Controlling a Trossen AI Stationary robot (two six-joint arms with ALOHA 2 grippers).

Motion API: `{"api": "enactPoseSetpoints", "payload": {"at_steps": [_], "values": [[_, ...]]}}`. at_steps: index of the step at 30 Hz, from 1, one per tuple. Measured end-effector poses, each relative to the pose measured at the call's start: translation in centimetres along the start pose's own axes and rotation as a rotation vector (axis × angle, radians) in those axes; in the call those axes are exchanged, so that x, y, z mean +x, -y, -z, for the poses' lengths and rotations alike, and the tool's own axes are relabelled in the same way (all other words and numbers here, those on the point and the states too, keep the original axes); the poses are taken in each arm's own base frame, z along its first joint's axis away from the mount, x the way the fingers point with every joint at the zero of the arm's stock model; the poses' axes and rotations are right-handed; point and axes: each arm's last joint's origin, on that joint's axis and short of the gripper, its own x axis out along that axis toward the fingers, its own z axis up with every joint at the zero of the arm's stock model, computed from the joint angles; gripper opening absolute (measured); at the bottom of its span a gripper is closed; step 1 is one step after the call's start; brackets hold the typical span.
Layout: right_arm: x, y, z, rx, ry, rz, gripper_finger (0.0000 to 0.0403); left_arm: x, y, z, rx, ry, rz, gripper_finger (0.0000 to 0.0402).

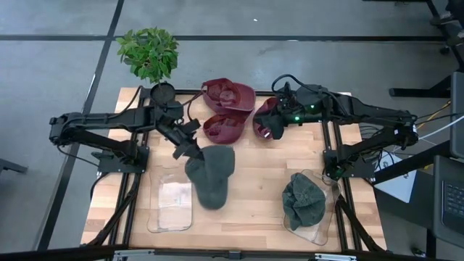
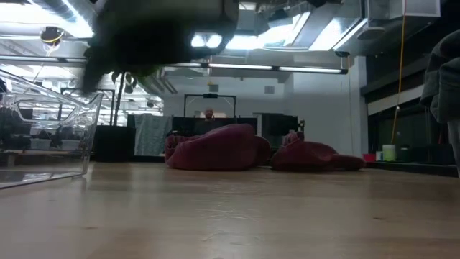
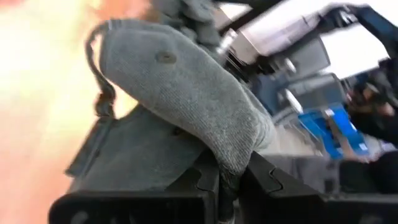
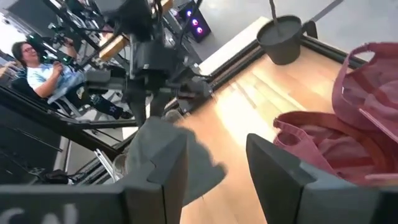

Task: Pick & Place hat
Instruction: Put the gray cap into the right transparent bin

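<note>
The left gripper is clamped on a grey hat, soft ribbed knit that sags in a limp fold from the fingers, hanging beside the clear plastic tray on the wooden table. The left arm reaches in high across the table. The right gripper hovers with its jaws parted and nothing between them, over the maroon hats beyond the tray. A second grey hat lies crumpled in another clear tray.
</note>
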Motion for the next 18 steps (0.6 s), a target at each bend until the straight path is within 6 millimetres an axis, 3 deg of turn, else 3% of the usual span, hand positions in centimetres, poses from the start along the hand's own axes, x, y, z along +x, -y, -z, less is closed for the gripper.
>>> {"api": "enactPoseSetpoints", "payload": {"at_steps": [7,14,18], "values": [[1.4,0.2,0.7,0.003,-0.041,0.020,0.0162,0.0,-1.7,-0.6,-0.232,-0.003,-0.054,0.0024],[3.4,-0.6,2.1,-0.116,-0.107,0.009,0.0162,0.0,-1.4,-1.0,-0.480,0.027,-0.011,0.0025],[4.5,-1.4,2.8,-0.217,-0.113,-0.027,0.0162,-0.2,-1.0,-1.9,-0.537,0.099,0.043,0.0025]]}}
